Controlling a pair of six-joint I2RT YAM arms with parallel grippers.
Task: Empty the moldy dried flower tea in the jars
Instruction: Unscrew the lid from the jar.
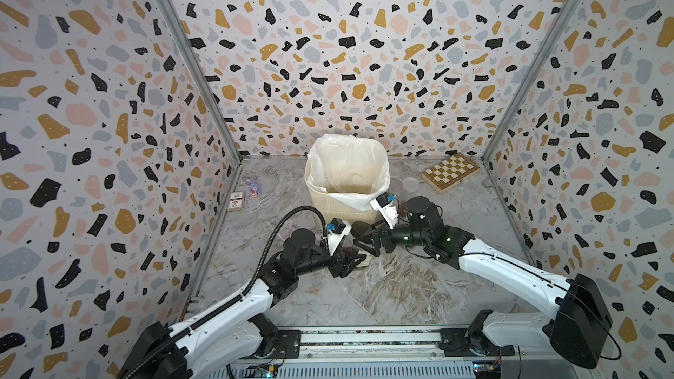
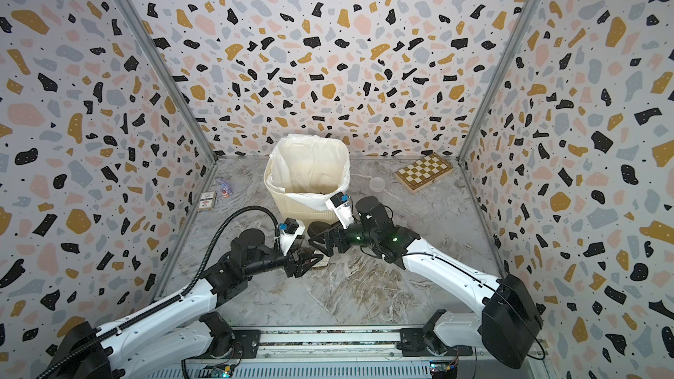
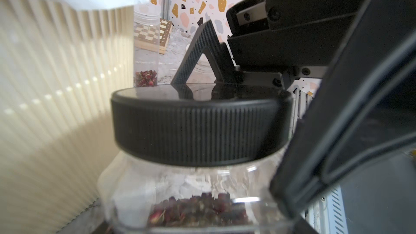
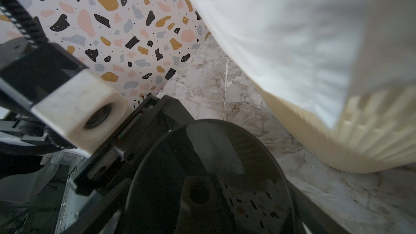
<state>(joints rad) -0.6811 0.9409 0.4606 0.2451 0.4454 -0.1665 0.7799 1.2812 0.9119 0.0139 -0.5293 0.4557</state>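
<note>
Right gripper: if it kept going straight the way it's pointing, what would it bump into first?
The right gripper would likely meet the black lid of the squat jar, already at its tips; depth is unclear.

Twin high overviews; wrist views close on black lid point(image 3: 198, 129)

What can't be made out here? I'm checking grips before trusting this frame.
- Right gripper: whether its jaws pinch the wide black ribbed lid; right wrist view shows only the lid's top, arms cover it in both top views.
- Left gripper: one finger shows; the second is outside the left wrist view.
- Squat clear jar: arms hide most of it in both top views.
- Cream ribbed bin: floor hidden by its white bag.
</note>
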